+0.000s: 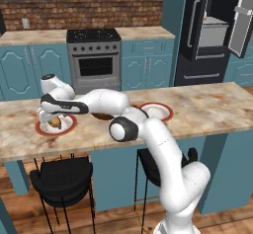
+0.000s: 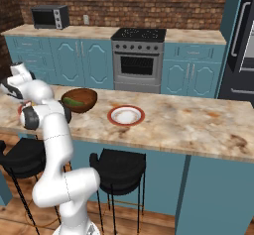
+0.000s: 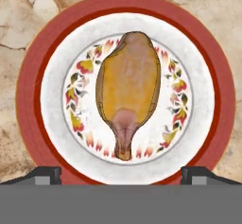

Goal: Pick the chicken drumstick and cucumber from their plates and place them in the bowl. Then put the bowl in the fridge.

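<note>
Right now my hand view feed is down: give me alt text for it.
A golden-brown chicken drumstick lies in the middle of a red-rimmed white plate on the marbled counter, seen from straight above. The open gripper hovers over it, its fingertips at the plate's near edge.

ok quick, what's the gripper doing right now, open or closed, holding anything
Gripper: open, holding nothing, poised over the chicken drumstick on its plate.
</note>
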### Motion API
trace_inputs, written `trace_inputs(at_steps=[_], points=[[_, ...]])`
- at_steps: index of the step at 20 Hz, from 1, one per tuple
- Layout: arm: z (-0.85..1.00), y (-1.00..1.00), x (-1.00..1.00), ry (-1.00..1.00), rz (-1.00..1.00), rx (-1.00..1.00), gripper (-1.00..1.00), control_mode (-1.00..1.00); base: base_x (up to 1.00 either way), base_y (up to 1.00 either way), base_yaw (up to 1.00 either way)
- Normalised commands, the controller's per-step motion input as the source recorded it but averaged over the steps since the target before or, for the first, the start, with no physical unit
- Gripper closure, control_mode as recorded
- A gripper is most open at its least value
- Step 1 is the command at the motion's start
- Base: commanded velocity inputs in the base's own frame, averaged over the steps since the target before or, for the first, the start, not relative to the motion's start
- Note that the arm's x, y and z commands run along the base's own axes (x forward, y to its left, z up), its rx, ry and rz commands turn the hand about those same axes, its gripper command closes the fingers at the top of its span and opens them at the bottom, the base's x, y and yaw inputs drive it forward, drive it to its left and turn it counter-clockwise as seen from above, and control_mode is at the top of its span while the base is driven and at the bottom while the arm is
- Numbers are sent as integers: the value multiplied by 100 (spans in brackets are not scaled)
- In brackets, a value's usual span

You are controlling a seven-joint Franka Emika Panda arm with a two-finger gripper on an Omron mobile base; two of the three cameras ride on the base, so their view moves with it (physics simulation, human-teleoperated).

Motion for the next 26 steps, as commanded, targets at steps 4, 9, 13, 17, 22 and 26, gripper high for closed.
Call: trace_inputs(at_steps=[4,9,13,17,22,26], points=[[-29,0,21,3,0,0,-100,-100,0,0,0],[-18,0,25,0,0,0,-100,-100,0,0,0],[-15,9,24,0,0,0,-100,-100,0,0,0],[-11,17,13,0,0,0,-100,-100,0,0,0],[-10,18,24,0,0,0,-100,-100,0,0,0],[-1,15,32,0,0,0,-100,-100,0,0,0]])
